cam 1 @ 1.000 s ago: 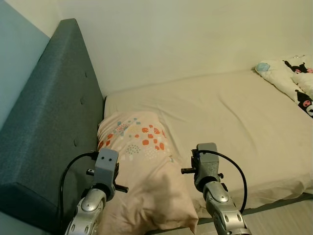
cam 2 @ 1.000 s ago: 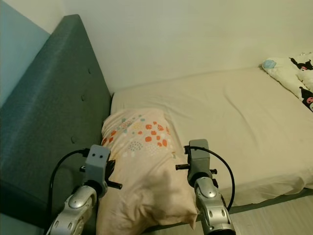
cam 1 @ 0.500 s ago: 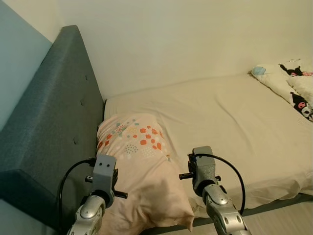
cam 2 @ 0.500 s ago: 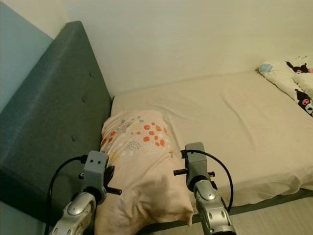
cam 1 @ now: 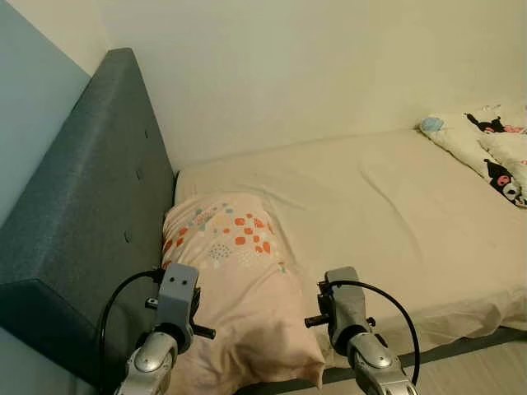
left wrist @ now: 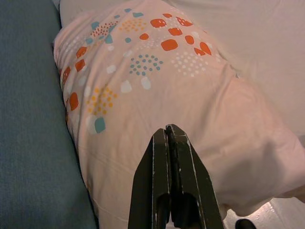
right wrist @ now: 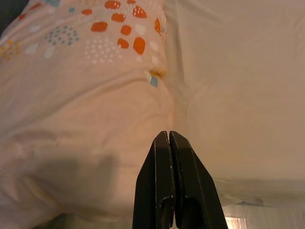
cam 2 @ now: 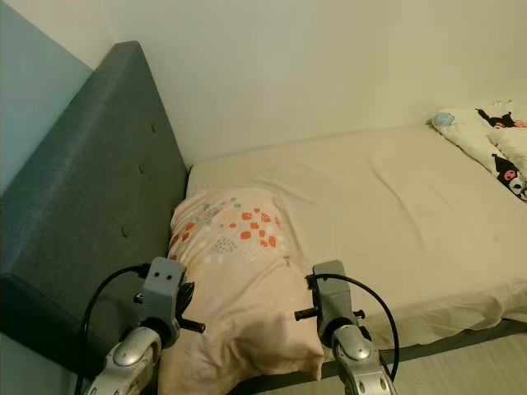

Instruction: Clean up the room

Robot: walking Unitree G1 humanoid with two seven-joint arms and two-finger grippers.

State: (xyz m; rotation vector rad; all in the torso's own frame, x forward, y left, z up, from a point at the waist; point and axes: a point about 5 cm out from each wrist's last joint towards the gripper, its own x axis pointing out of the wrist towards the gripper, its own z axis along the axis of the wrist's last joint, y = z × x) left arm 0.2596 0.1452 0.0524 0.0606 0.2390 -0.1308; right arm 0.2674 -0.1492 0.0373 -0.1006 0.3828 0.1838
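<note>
A pink patterned pillow (cam 1: 235,280) lies at the head of the bed (cam 1: 395,214), against the grey headboard (cam 1: 78,222). The left gripper (left wrist: 167,131) and right gripper (right wrist: 169,136) hover above its near end, jaws pressed together, empty.

The camera view shifts: the bed (cam 1: 395,197) and headboard (cam 1: 82,206) sit slightly lower in frame than 1.0 s ago, and more of the quilt (cam 1: 486,148) at the far end enters view. Both arms appear lower in frame. The left gripper (left wrist: 167,130) and right gripper (right wrist: 168,134) draw back toward the near end of the pillow (cam 1: 239,280).
</note>
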